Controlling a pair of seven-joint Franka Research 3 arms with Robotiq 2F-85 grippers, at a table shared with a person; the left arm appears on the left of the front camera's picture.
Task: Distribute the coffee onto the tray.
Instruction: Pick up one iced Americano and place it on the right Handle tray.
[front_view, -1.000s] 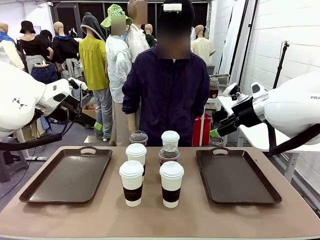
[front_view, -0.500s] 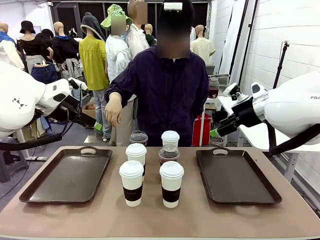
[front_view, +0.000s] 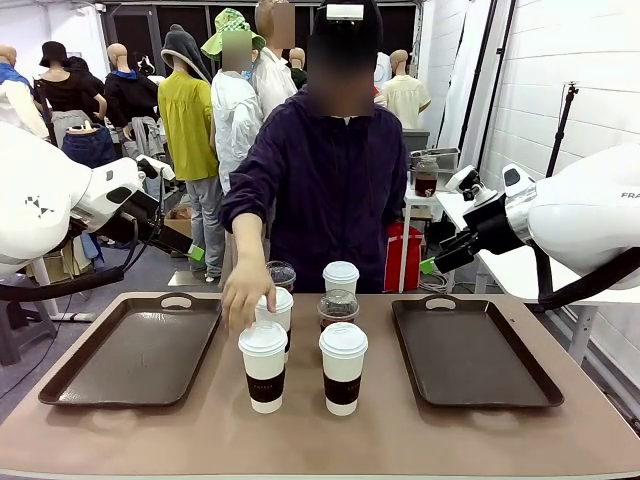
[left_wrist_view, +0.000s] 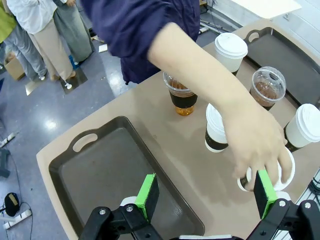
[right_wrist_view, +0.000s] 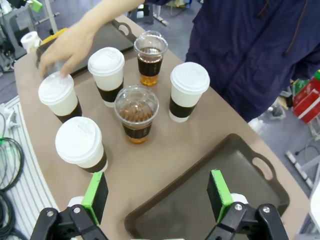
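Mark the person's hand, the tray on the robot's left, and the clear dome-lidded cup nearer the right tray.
person's hand (front_view: 246, 300): front view, back of the hand.
left tray (front_view: 130, 355): front view, bare floor of the tray.
clear dome-lidded cup (right_wrist_view: 136, 104): right wrist view, top of its dome lid.

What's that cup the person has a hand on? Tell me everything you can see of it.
The cup is a white paper takeaway cup with a white lid and a dark brown sleeve around its middle, bearing small print too small to read. It stands upright on the table at the near left corner of the cluster of six, on neither tray. The person's hand reaches down over it, the fingers on the lid.
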